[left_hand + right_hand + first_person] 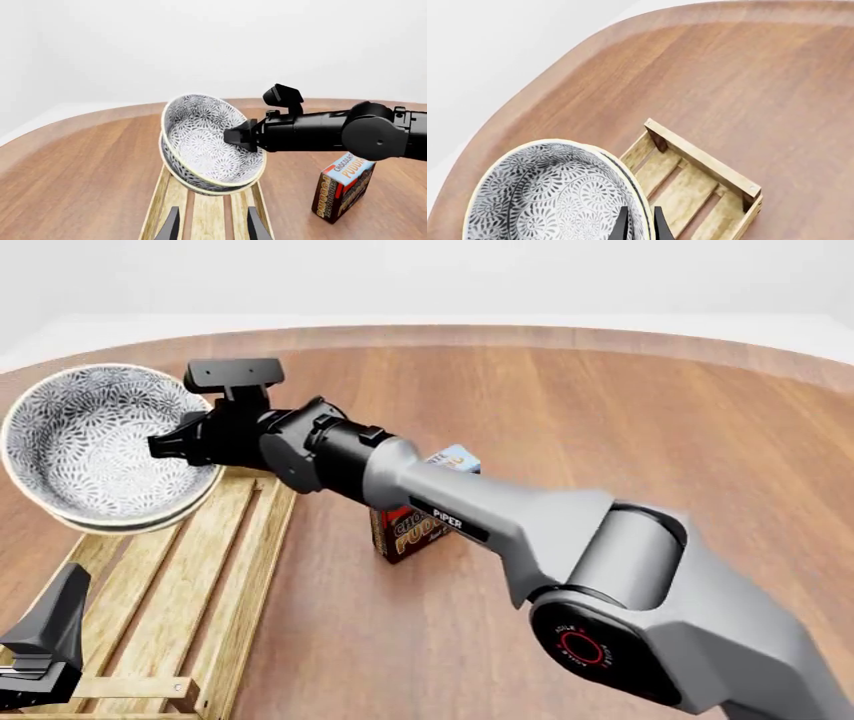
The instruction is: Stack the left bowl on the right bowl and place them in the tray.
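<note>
The left bowl (207,140) (91,435) (547,197) sits nested inside the right bowl (179,174) (127,522). Both are white with a grey-black floral pattern. The stack is tilted, its opening facing the front camera. My right gripper (167,447) (235,137) (640,227) is shut on the stacked rims and holds the bowls above the far end of the slatted wooden tray (174,580) (208,212) (694,185). Whether the lower bowl touches the tray I cannot tell. My left gripper (213,227) (47,640) stands open by the tray's near end with nothing between its fingers.
A chocolate pudding box (411,528) (343,187) stands upright on the wooden table just right of the tray, under my right arm. The arm reaches diagonally across the table from the lower right.
</note>
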`<state>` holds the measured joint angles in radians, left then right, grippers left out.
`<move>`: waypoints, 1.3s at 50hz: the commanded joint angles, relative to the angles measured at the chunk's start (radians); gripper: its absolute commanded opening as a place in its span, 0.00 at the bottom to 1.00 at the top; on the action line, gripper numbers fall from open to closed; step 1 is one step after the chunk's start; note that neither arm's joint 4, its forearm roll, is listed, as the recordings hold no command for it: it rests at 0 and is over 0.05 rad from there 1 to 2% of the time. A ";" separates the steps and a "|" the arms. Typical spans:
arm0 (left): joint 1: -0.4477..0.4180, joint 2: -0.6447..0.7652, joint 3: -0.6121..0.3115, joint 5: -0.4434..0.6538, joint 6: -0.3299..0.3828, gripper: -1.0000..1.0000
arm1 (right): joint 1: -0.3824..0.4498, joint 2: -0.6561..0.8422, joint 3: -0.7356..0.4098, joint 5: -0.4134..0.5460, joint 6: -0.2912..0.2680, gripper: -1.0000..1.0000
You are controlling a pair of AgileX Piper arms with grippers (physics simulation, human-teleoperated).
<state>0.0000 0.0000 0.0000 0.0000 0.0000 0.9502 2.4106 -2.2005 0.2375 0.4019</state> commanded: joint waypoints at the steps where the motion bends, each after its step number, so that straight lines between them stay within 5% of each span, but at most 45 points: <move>1: 0.000 0.000 0.000 0.000 0.000 1.00 | 0.004 0.015 -0.015 -0.018 0.012 0.00; 65: 0.000 0.000 0.000 0.000 0.000 1.00 | 0.012 0.161 -0.158 0.083 -0.067 0.00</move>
<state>0.0000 0.0000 0.0000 0.0000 0.0000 0.9602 2.5638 -2.3185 0.2981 0.3358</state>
